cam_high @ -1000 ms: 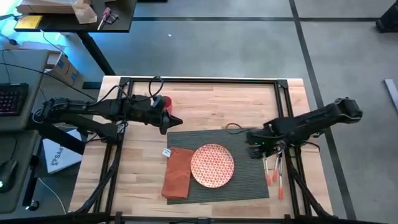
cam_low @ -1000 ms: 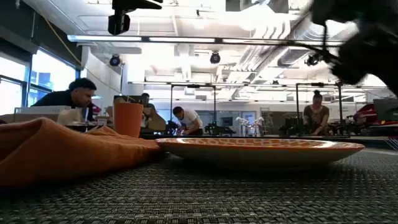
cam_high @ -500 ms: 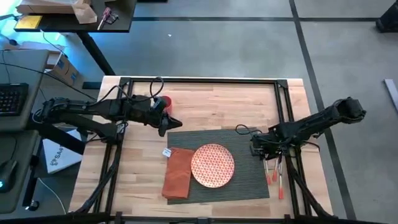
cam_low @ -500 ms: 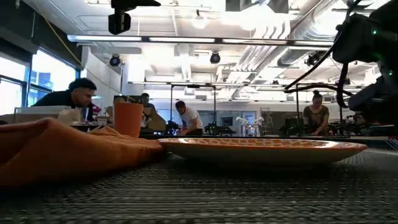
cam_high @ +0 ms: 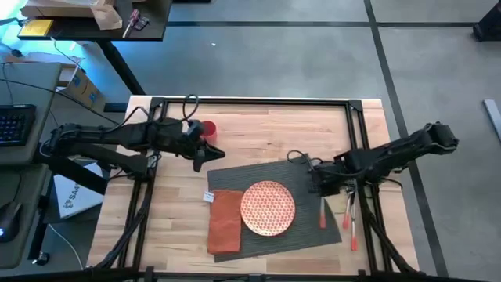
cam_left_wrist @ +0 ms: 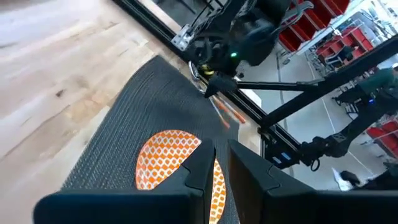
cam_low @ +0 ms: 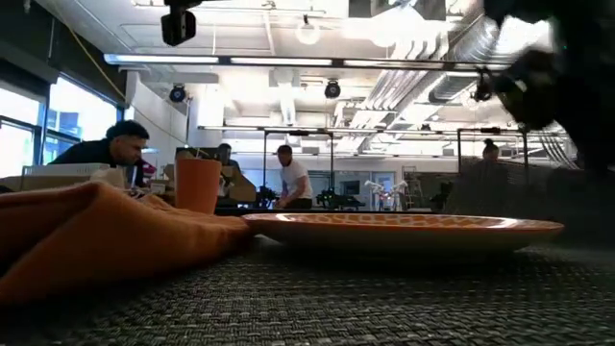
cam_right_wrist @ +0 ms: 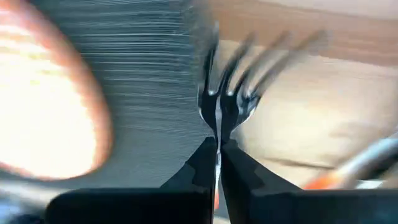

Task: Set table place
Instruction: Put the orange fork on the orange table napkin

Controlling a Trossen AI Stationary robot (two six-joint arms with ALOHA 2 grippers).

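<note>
The dark grey ribbed placemat [cam_high: 258, 174] lies askew on the wooden table [cam_high: 258, 129]. It carries the round orange-patterned plate [cam_high: 267, 208] and the rust-orange napkin [cam_high: 225, 222]. My right gripper [cam_high: 317, 186] hovers over the mat's right side, shut on a fork [cam_right_wrist: 225, 93] with an orange handle [cam_high: 322, 216]. My left gripper [cam_high: 205, 155] hangs by the mat's far left corner, beside a red cup [cam_high: 207, 129]. Its fingers [cam_left_wrist: 205, 163] are nearly together with nothing between them. My right gripper pinches the fork's thin neck [cam_right_wrist: 217, 127], just behind the tines, between its two fingertips. The tines stick out ahead of the fingers and the orange handle trails back toward the table's near edge. I cannot tell whether the fork touches the mat.
Two more orange-handled utensils [cam_high: 350, 221] lie on the table right of the mat, next to the black frame rail [cam_high: 366, 157]. Bare wood lies between the mat and the far rail. People work at benches in the room beyond the table [cam_low: 288, 183].
My right gripper has gone from the utensils at the right edge toward the table's left, bringing the fork over the mat's right side. The placemat has turned, its right end swinging toward the far edge. The plate and napkin have stayed on it.
</note>
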